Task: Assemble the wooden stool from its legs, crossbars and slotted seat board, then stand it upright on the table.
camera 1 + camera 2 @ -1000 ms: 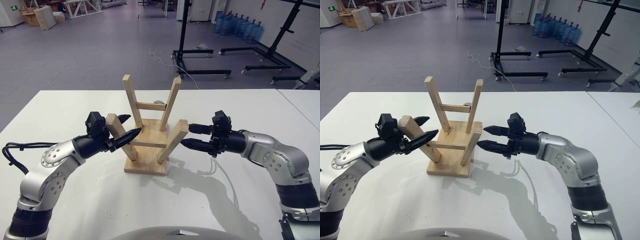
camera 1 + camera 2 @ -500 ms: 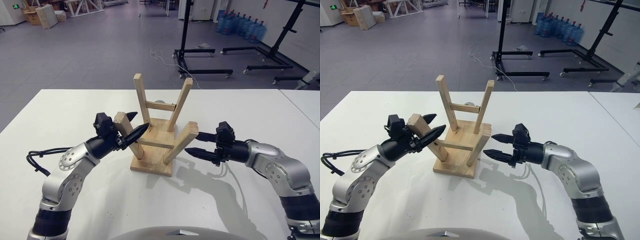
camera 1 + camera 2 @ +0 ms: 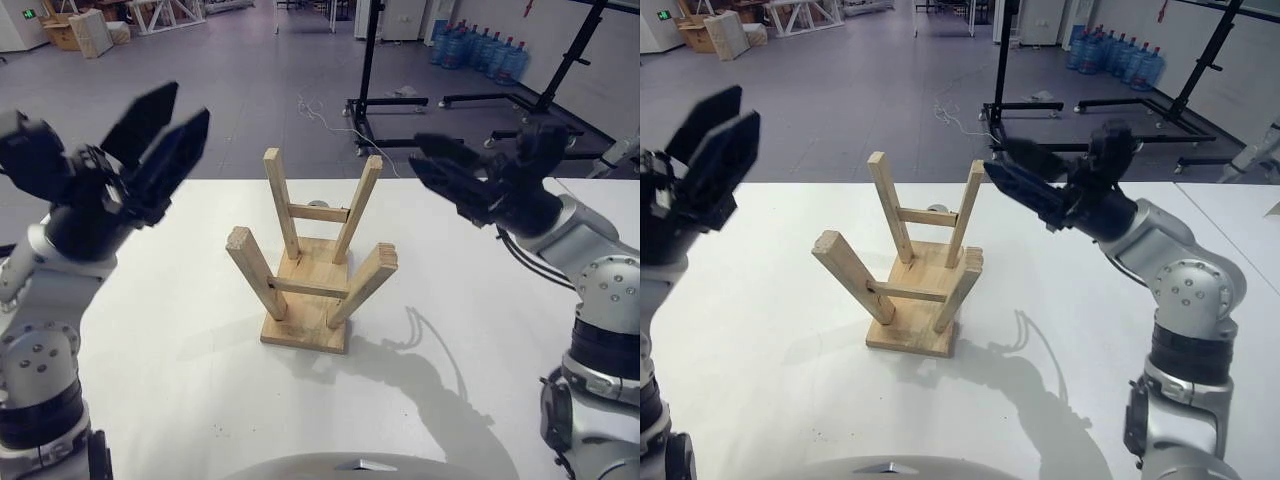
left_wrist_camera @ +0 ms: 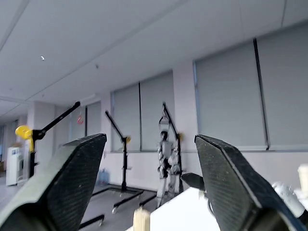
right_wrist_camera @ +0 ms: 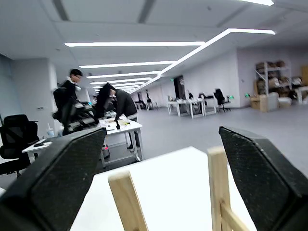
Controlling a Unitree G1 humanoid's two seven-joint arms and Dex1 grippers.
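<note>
The wooden stool (image 3: 310, 280) is assembled and rests upside down on the white table (image 3: 150, 340). Its seat board (image 3: 300, 330) lies flat and its four legs point up, joined by crossbars (image 3: 308, 288). My left gripper (image 3: 185, 103) is raised high to the left of the stool, open and holding nothing. My right gripper (image 3: 418, 155) hangs high to the right, above the far right leg, also open with nothing in it. The left wrist view has one leg tip (image 4: 141, 224) between the open fingers (image 4: 82, 183). Two leg tops (image 5: 217, 178) stand between the fingers (image 5: 260, 168) in the right wrist view.
Black wheeled stands (image 3: 400, 110) and blue water bottles (image 3: 475, 45) stand on the floor beyond the table's far edge. A second white table (image 3: 605, 205) adjoins on the right. Bare tabletop lies all around the stool.
Both arms have lifted from beside the stool's near legs, up and outward. The stool stays upside down but has shifted slightly to the right.
</note>
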